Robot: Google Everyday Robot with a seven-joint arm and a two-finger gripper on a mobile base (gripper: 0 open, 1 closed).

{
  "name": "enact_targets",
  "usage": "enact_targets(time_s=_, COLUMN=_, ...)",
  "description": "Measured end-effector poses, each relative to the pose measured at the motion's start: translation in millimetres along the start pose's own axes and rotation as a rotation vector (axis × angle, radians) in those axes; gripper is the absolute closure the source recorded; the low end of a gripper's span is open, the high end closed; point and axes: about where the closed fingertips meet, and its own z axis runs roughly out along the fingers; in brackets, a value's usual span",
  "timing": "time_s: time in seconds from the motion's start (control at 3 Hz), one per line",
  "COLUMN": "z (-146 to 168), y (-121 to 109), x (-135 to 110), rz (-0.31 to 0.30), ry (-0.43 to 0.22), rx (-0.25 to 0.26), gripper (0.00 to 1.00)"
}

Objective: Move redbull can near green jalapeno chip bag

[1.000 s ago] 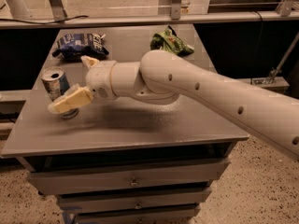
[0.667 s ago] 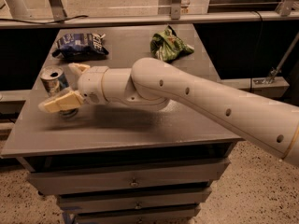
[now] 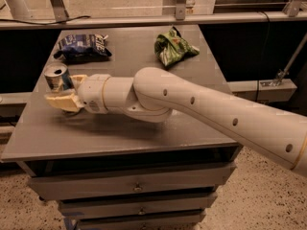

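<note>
A white arm [image 3: 201, 110] reaches left over the grey table [image 3: 120, 134]. Its gripper [image 3: 61, 88] sits at the upright can [image 3: 55, 75] by the left edge; whether it clasps the can cannot be told. Behind lie a blue bag [image 3: 81, 46] and, well apart, the green bag [image 3: 172, 47].

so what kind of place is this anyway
Probably a lab or workshop test area: a grey metal drawer cabinet serves as the table, the floor is speckled and hard, and metal rails run behind. The claw is at the redbull can on the cabinet top.
</note>
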Motion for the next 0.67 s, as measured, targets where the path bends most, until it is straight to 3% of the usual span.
enact_targets(time_s=0.33, z=-30, y=-5, x=-9, rz=0.005, ry=0.018, rx=0.055, gripper=0.86)
enact_targets(time_s=0.67, z=-101, y=-22, x=-38, rz=-0.016, ry=0.021, rx=0.152, gripper=1.0)
